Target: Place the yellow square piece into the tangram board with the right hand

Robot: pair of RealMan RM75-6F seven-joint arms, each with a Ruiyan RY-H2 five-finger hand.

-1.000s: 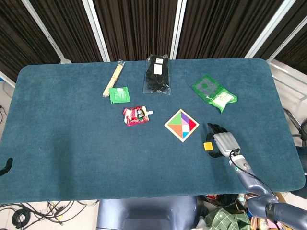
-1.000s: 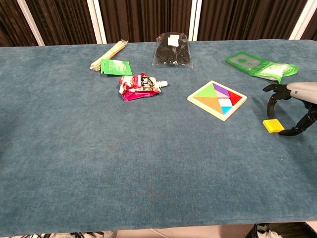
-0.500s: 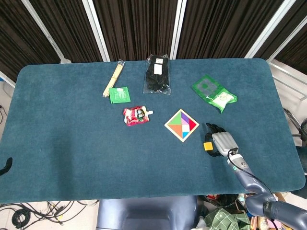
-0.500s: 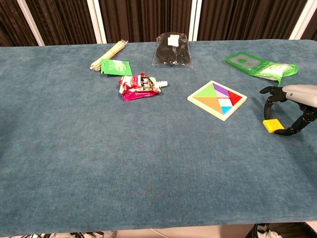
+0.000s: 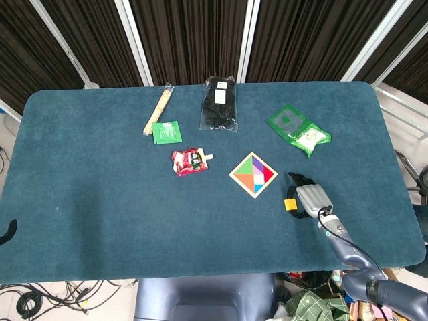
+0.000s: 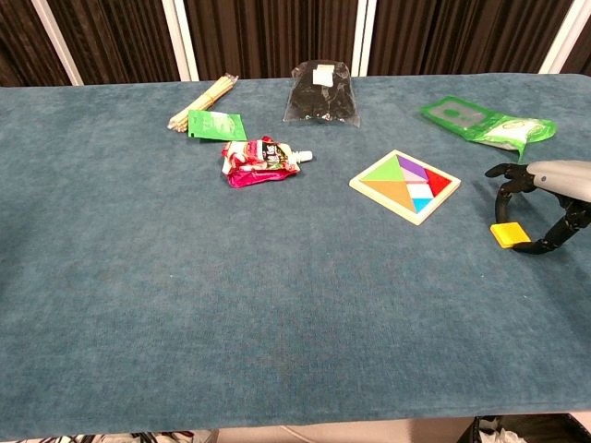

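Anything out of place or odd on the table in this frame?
One thing: a small yellow block lies loose on the cloth beside the coloured puzzle board, apart from it, under the right hand, whose fingers arch around it. Whether they touch it is unclear. Nothing looks spilled or damaged.
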